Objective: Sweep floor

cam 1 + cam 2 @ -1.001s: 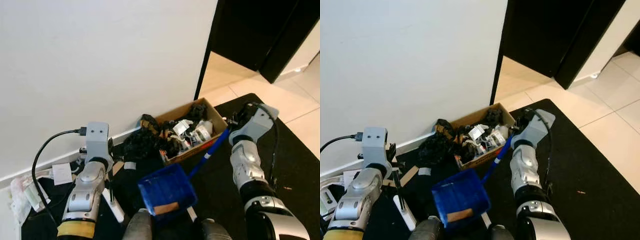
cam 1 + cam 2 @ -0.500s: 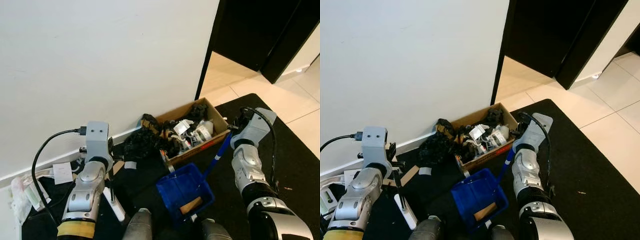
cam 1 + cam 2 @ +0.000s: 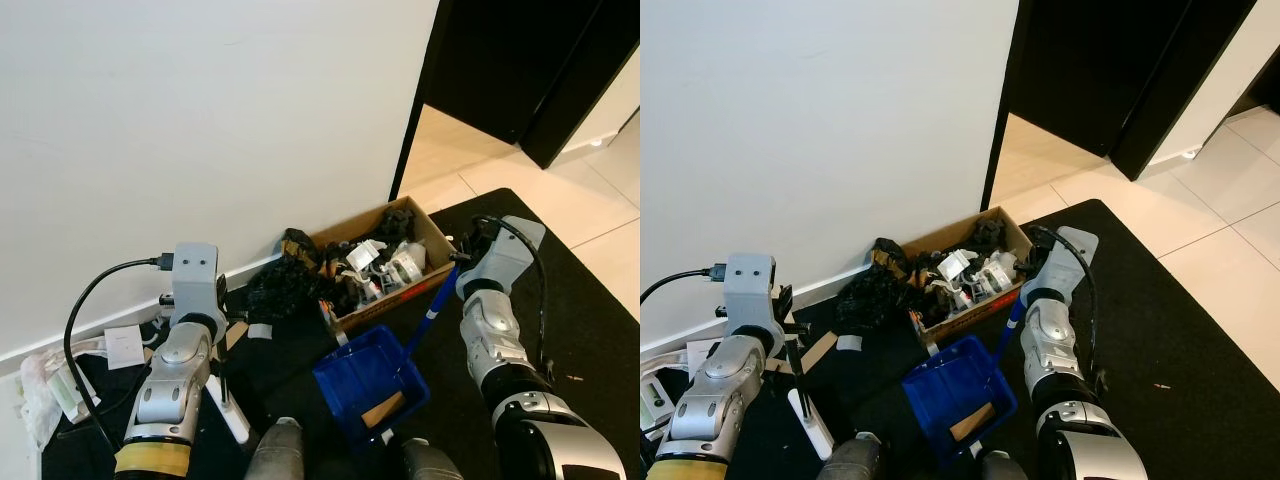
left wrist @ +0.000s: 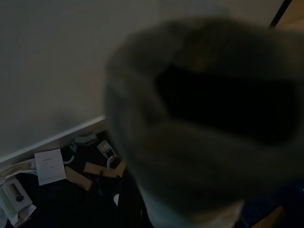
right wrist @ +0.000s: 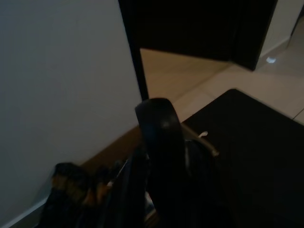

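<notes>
The handle meets the right gripper (image 3: 462, 256) (hidden), dustpan (image 3: 368, 377) rests on the floor.

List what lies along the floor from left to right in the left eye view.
White paper slip → left arm → black crumpled heap → cardboard box → right arm.

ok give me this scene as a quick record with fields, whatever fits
setting: black mat by a white wall, dark open doorway behind
right hand: gripping the handle of the blue dustpan
dustpan contents: a brown scrap
left hand: by the wall; a white stick slants down below this arm
box: open cardboard box of clutter against the wall
other: black crumpled heap beside the box, papers on the far left
</notes>
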Available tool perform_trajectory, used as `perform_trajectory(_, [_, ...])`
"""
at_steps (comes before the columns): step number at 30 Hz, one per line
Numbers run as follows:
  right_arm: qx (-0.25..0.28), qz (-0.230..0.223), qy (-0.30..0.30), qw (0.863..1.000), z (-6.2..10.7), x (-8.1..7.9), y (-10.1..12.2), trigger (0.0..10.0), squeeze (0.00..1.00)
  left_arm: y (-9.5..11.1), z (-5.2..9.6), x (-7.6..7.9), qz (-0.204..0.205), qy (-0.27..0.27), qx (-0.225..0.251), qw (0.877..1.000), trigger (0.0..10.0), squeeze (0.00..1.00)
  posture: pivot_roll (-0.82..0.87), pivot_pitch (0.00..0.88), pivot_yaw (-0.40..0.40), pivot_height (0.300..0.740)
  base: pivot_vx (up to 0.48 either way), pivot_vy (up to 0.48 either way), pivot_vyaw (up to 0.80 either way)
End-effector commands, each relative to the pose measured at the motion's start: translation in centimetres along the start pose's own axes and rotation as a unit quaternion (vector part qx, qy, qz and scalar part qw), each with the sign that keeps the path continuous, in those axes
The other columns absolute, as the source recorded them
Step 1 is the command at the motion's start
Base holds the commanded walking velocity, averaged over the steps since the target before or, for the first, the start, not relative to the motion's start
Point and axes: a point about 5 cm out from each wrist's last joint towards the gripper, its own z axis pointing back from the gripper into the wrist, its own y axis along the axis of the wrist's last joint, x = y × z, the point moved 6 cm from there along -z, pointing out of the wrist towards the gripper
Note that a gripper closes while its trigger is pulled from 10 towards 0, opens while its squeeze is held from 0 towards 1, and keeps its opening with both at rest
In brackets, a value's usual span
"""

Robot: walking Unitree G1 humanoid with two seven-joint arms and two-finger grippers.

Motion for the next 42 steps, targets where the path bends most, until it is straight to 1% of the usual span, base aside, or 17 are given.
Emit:
perform_trajectory(1, [-0.031, 0.002, 0.007, 1.0, 0.6, 0.0, -1.8, 10.0, 1.0, -1.1, 0.2, -0.1, -0.01, 0.005, -0.014, 1.0, 10.0, 0.0, 0.29, 0.162, -0.001, 0.74, 0.0, 0.0, 0.0])
perform_trajectory(5, [-0.044, 0.008, 0.018, 0.999, 0.4, -0.3, -2.0, 10.0, 1.0, -1.0, 0.1, 0.0, -0.01, 0.005, -0.013, 1.0, 10.0, 0.0, 0.29, 0.159, -0.003, 0.74, 0.0, 0.0, 0.0])
perform_trajectory(6, [-0.064, 0.029, 0.033, 0.997, 0.1, -0.4, -2.2, 10.0, 0.46, -0.9, 0.1, 0.0, -0.009, 0.005, -0.012, 1.0, 10.0, 0.0, 0.29, 0.154, -0.006, 0.74, 0.0, 0.0, 0.0])
perform_trajectory(7, [-0.068, 0.037, 0.041, 0.996, -0.2, -0.5, -1.9, 10.0, 0.0, -0.9, 0.0, -0.1, -0.009, 0.006, -0.012, 1.0, 10.0, 0.0, 0.29, 0.154, -0.007, 0.74, 0.0, 0.0, 0.0])
perform_trajectory(9, [-0.07, 0.041, 0.047, 0.996, -0.3, -0.4, -1.7, 10.0, 0.0, -0.9, 0.0, -0.1, -0.009, 0.006, -0.011, 1.0, 10.0, 0.0, 0.29, 0.154, -0.007, 0.74, 0.0, 0.0, 0.0])
perform_trajectory(13, [-0.071, 0.103, 0.101, 0.987, -1.3, -0.5, -0.1, 10.0, 0.0, -1.0, 0.0, 0.0, -0.007, 0.007, -0.011, 1.0, 10.0, 0.0, 0.28, 0.147, -0.012, 0.74, 0.0, 0.0, 0.0])
perform_trajectory(17, [-0.076, 0.131, 0.146, 0.978, -1.8, -0.8, 0.9, 10.0, 0.0, -1.0, -0.1, 0.1, -0.006, 0.007, -0.01, 1.0, 10.0, 0.0, 0.27, 0.144, -0.019, 0.74, 0.0, 0.0, 0.0])
perform_trajectory(19, [-0.095, 0.129, 0.166, 0.973, -1.8, -0.9, 0.8, 10.0, 0.0, -1.0, -0.1, 0.1, -0.005, 0.008, -0.01, 1.0, 10.0, 0.0, 0.27, 0.143, -0.022, 0.74, 0.0, 0.0, 0.0])
perform_trajectory(21, [-0.138, 0.13, 0.202, 0.961, -1.6, -0.9, 0.2, 10.0, 0.0, -0.9, -0.1, 0.0, -0.002, 0.011, -0.008, 1.0, 10.0, 0.0, 0.27, 0.143, -0.029, 0.74, 0.0, 0.0, 0.0])
perform_trajectory(26, [-0.167, 0.138, 0.208, 0.954, -1.2, -0.2, -0.6, 10.0, 0.0, -1.0, 0.0, -0.2, 0.0, 0.015, -0.008, 1.0, 10.0, 0.0, 0.27, 0.147, -0.036, 0.74, 0.0, 0.0, 0.0])
perform_trajectory(29, [-0.199, 0.162, 0.223, 0.941, -0.5, 0.5, -1.7, 10.0, 0.0, -1.3, 0.1, -0.2, 0.001, 0.018, -0.01, 1.0, 10.0, 0.0, 0.26, 0.145, -0.042, 0.74, 0.0, 0.0, 0.0])
perform_trajectory(32, [-0.206, 0.166, 0.222, 0.938, -0.3, 0.8, -2.1, 10.0, 0.0, -1.3, 0.1, -0.2, 0.002, 0.018, -0.01, 1.0, 10.0, 0.0, 0.26, 0.144, -0.043, 0.74, 0.0, 0.0, 0.0])
perform_trajectory(33, [-0.22, 0.166, 0.212, 0.938, -0.1, 1.6, -2.6, 10.0, 0.0, -1.3, 0.0, 0.0, 0.003, 0.018, -0.01, 1.0, 10.0, 0.0, 0.26, 0.145, -0.043, 0.74, 0.0, 0.0, 0.0])
perform_trajectory(37, [-0.224, 0.152, 0.211, 0.939, 0.0, 1.7, -2.6, 10.0, 0.0, -1.3, -0.1, 0.0, 0.004, 0.018, -0.009, 1.0, 10.0, 0.0, 0.26, 0.145, -0.04, 0.74, 0.0, 0.0, 0.0])
perform_trajectory(38, [-0.223, 0.147, 0.212, 0.94, 0.0, 1.7, -2.6, 9.6, 0.0, -1.3, -0.1, 0.0, 0.004, 0.018, -0.009, 1.0, 10.0, 0.0, 0.26, 0.145, -0.04, 0.74, 0.0, 0.0, 0.0])
perform_trajectory(40, [-0.211, 0.147, 0.208, 0.944, -0.2, 1.7, -2.2, 0.0, 0.0, -1.3, -0.1, -0.1, 0.003, 0.018, -0.009, 1.0, 10.0, 0.0, 0.26, 0.145, -0.04, 0.74, 0.0, 0.0, 0.0])
perform_trajectory(42, [-0.186, 0.138, 0.209, 0.95, -0.5, 1.4, -1.4, 0.0, 0.0, -1.3, -0.1, -0.2, 0.003, 0.02, -0.009, 1.0, 10.0, 0.0, 0.26, 0.145, -0.038, 0.74, 0.0, 0.0, 0.0])
